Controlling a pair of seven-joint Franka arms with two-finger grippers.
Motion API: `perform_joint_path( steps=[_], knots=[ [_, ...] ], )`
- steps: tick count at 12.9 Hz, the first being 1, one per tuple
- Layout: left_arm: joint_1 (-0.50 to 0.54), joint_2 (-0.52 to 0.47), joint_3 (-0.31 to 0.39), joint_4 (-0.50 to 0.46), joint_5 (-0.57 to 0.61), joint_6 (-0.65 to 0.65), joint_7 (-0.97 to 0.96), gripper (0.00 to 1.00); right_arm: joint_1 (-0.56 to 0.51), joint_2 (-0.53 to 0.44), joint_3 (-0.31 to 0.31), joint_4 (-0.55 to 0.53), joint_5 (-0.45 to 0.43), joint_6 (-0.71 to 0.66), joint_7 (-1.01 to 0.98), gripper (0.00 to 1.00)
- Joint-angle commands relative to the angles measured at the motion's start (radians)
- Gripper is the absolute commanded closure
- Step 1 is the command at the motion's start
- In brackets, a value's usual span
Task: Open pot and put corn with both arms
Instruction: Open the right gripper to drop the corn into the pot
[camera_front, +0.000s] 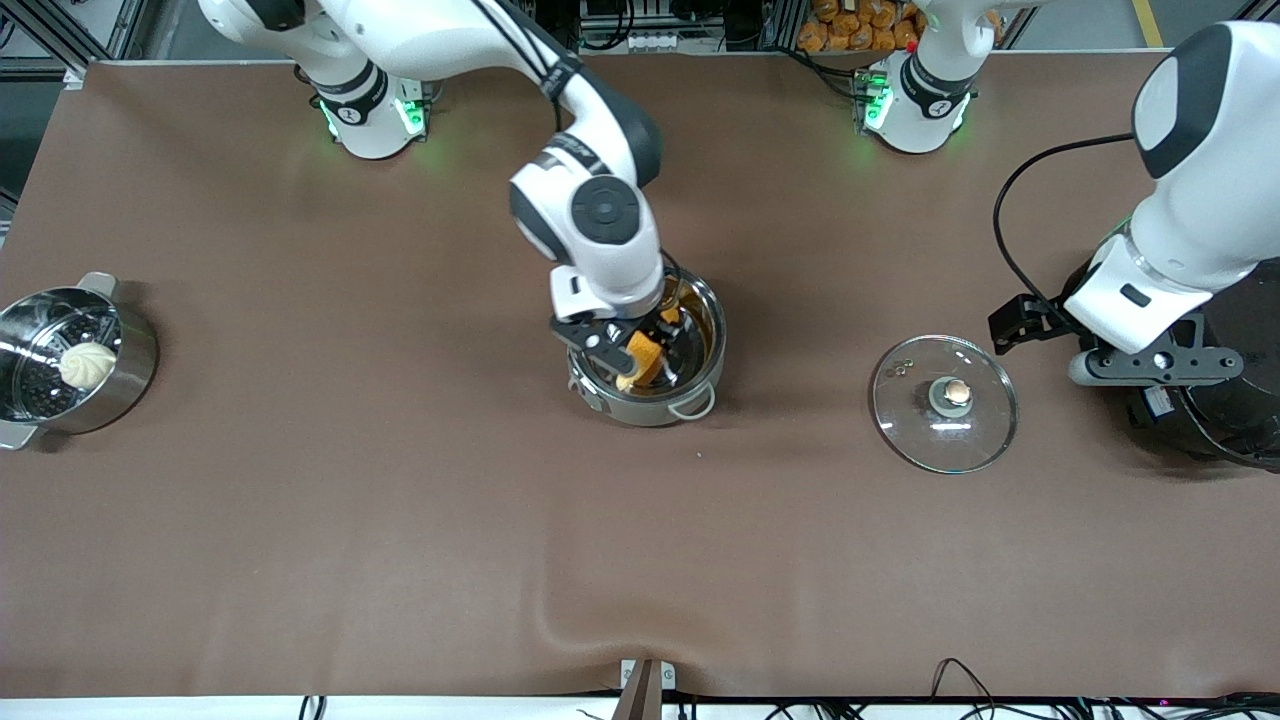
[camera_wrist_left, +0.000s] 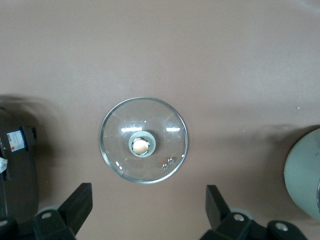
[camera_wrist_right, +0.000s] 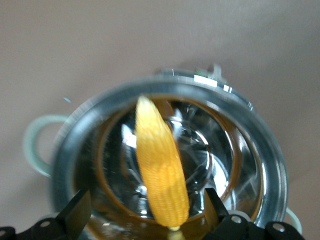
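Note:
The shiny steel pot (camera_front: 690, 390) stands open in the middle of the table. The yellow corn (camera_front: 645, 358) lies tilted inside it, thick end up; in the right wrist view the corn (camera_wrist_right: 160, 165) sits in the pot (camera_wrist_right: 262, 150). My right gripper (camera_front: 625, 350) is over the pot's rim, open, its fingers (camera_wrist_right: 75, 212) wide on either side of the corn and clear of it. The glass lid (camera_front: 944, 402) with a tan knob lies on the table toward the left arm's end. My left gripper (camera_wrist_left: 147, 212) is open and empty above the table beside the lid (camera_wrist_left: 143, 141).
A big black rice cooker (camera_front: 1235, 420) stands at the left arm's end, under the left hand. A steel steamer pot (camera_front: 130, 375) with a white bun (camera_front: 88, 364) stands at the right arm's end. The brown cloth has a ripple near the front edge.

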Motion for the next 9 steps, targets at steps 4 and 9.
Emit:
perform_joint_path(
  steps=[4,9],
  knots=[
    [0.005,0.009,-0.022,0.056,0.003,-0.085,-0.004,0.0,-0.264,-0.299,0.011,-0.037,0.039,-0.352,-0.397,0.0],
    [0.005,0.006,-0.047,0.057,0.003,-0.108,-0.016,0.0,-0.604,-0.509,0.006,-0.12,0.03,-0.502,-0.986,0.0]
  ],
)
